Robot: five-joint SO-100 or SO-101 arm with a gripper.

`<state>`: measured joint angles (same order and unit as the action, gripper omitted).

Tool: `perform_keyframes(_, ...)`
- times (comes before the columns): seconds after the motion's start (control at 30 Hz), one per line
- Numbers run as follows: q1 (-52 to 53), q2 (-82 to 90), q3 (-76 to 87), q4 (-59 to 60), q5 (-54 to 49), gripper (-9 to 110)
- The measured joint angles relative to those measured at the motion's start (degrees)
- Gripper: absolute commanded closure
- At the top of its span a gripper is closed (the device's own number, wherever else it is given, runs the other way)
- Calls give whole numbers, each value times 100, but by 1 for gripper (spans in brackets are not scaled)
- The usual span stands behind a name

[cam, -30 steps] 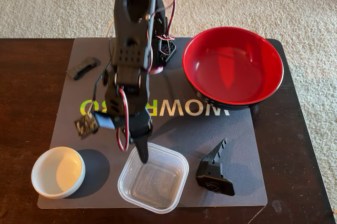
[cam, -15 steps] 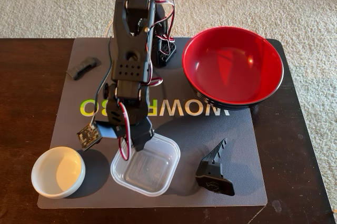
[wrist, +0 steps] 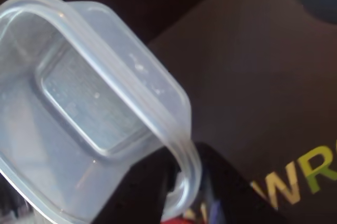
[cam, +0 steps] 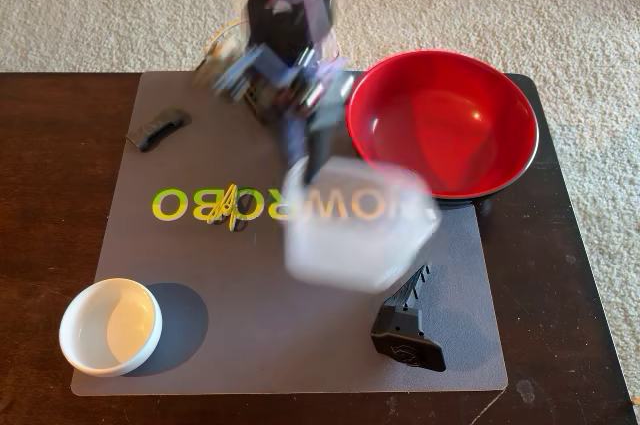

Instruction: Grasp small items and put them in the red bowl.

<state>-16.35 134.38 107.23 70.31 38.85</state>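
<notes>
Nearest the fixed camera, the small white round bowl (cam: pixel 110 326) sits on the grey mat (cam: pixel 250 345). Beyond it, the gripper (cam: pixel 318 167) has its fingers clamped on the clear square plastic tub (cam: pixel 355 230), lifted just beside the large glossy red bowl (cam: pixel 442 123).

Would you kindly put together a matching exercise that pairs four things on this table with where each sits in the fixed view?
Things:
1. small white bowl
2. clear plastic tub
3. red bowl
4. black toothed wedge

Places in the fixed view:
A. upper right, at the mat's edge
B. lower left corner of the mat
C. lifted above the mat's middle, blurred, below the arm
D. lower right of the mat

Pairs: 1-B, 2-C, 3-A, 4-D
</notes>
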Motion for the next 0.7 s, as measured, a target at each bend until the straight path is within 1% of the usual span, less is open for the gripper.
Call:
perform_keyframes(0.1,-1239,817,396,439,158,101)
perform_keyframes(0.2,-2584,1274,817,747,185,101)
perform_keyframes(0.27,-3208,1433,1230,817,220,101)
perform_keyframes(0.37,-3823,1521,2004,782,308,101)
perform_keyframes(0.43,-3955,1459,2540,545,343,101)
perform_keyframes(0.53,-3867,1099,3173,9,422,101)
perform_keyframes(0.7,-3744,70,3349,-853,475,101)
